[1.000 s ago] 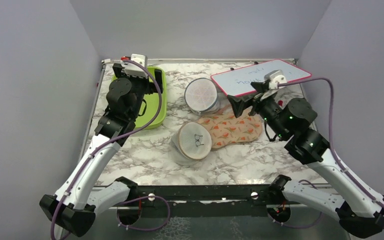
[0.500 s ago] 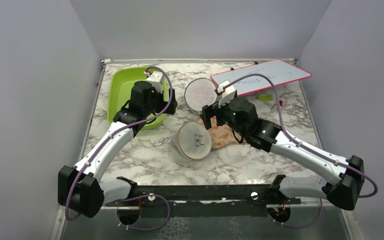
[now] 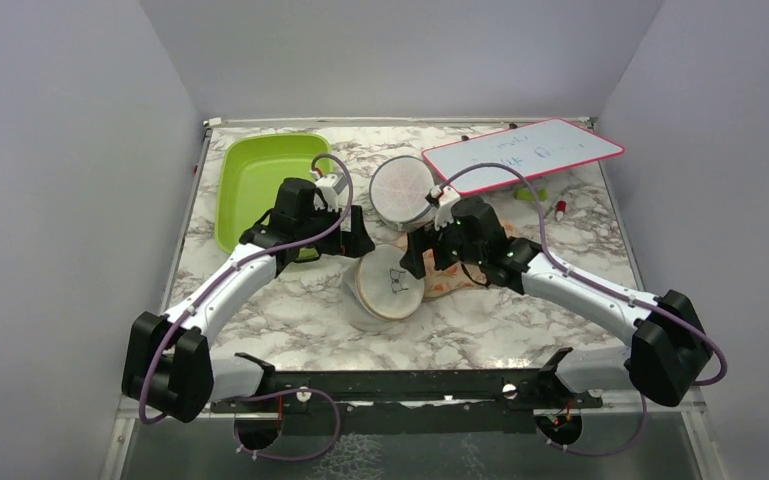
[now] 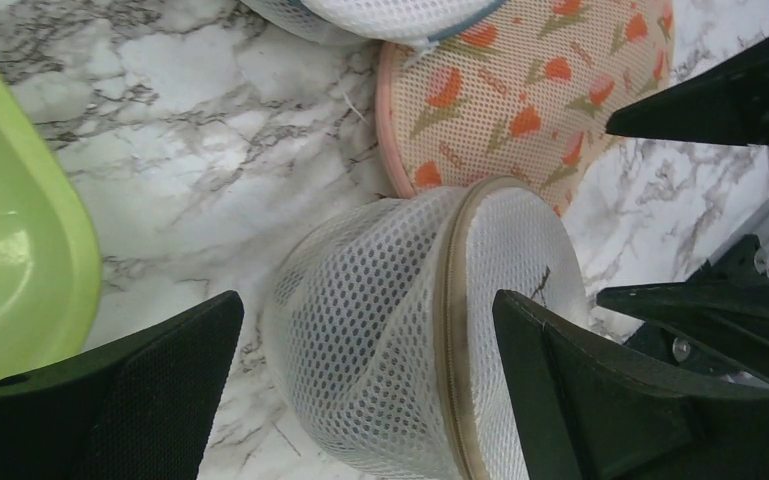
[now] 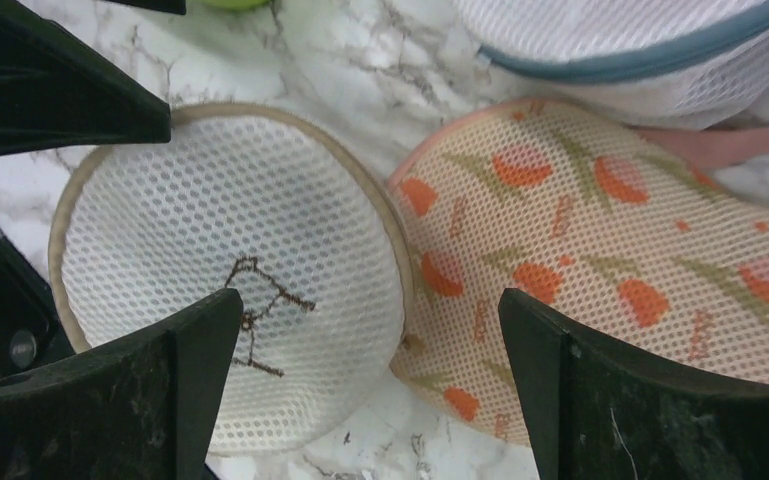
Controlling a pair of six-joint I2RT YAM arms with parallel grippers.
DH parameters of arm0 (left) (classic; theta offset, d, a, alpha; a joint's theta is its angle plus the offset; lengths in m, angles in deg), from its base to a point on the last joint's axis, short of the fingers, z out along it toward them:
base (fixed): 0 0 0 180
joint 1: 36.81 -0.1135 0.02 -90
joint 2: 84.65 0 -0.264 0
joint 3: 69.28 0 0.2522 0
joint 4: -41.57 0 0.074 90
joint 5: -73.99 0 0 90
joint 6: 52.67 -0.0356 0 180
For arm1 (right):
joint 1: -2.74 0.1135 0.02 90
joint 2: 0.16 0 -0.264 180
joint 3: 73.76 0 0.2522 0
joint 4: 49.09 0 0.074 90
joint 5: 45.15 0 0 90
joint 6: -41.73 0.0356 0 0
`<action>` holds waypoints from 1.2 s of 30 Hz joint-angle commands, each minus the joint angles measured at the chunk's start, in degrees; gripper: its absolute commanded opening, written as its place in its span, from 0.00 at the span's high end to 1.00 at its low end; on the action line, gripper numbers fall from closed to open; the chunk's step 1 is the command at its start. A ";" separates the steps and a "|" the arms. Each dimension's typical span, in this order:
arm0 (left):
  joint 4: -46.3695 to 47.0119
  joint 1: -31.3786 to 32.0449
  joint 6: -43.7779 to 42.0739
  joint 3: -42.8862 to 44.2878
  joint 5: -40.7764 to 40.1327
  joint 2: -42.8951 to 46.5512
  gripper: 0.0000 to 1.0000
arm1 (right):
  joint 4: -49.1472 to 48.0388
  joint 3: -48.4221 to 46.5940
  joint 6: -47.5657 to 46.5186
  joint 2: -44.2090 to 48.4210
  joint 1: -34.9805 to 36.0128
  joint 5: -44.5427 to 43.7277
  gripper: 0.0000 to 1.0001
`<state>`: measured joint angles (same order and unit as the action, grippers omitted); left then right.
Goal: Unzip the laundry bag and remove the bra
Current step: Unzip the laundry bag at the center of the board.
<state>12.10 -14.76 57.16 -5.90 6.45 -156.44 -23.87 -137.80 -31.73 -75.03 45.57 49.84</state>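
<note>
The laundry bag (image 3: 388, 285), a round white mesh pod with a cream face, a small black bra drawing and a tan rim, lies tilted at the table's middle. My left gripper (image 3: 360, 243) is open just beyond its left side; in the left wrist view the bag (image 4: 400, 340) sits between the spread fingers (image 4: 140, 390), untouched, its tan zip rim (image 4: 453, 330) closed. My right gripper (image 3: 418, 258) is open at its right edge; in the right wrist view the gripper (image 5: 370, 300) straddles the bag's (image 5: 230, 230) rim. The bra drawing is visible.
The orange floral pouch (image 3: 465, 262) lies against the bag's right side. A plain white mesh pod (image 3: 405, 190) stands behind. A green tray (image 3: 255, 180) is at the back left, a whiteboard (image 3: 520, 152) at the back right, small markers (image 3: 558, 210) near it.
Both arms have swung from the back of the table in towards the middle and come down on either side of the laundry bag. Both grippers stay open. The bag has not moved.
</note>
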 commanded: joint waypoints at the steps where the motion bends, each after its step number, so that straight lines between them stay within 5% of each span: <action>1: -0.37 1.34 0.85 0.08 6.91 -1.39 0.12 | -3.14 2.96 2.29 -0.07 -1.23 9.13 0.03; 8: -0.42 2.28 0.22 0.97 5.88 -1.65 0.11 | -6.72 6.00 3.24 -4.44 -2.66 18.95 0.16; 14: -4.55 3.68 -4.15 4.39 -3.41 0.53 0.04 | -15.36 7.54 7.31 -8.11 -2.53 32.18 0.27; 21: -5.24 4.72 -7.38 6.02 -4.07 2.57 0.02 | -24.41 7.52 14.53 -9.29 -1.96 43.10 0.24; 29: -6.92 7.93 -16.04 12.12 1.12 -3.41 0.01 | -17.23 7.02 8.84 -7.67 -1.99 42.77 0.17; 36: -9.44 6.43 -15.86 16.62 10.10 -13.59 0.01 | -31.83 12.16 14.43 -6.17 -1.96 47.20 0.18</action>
<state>4.78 -7.07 41.78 10.39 8.65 -167.02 -45.77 -128.71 -20.26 -83.84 43.23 93.34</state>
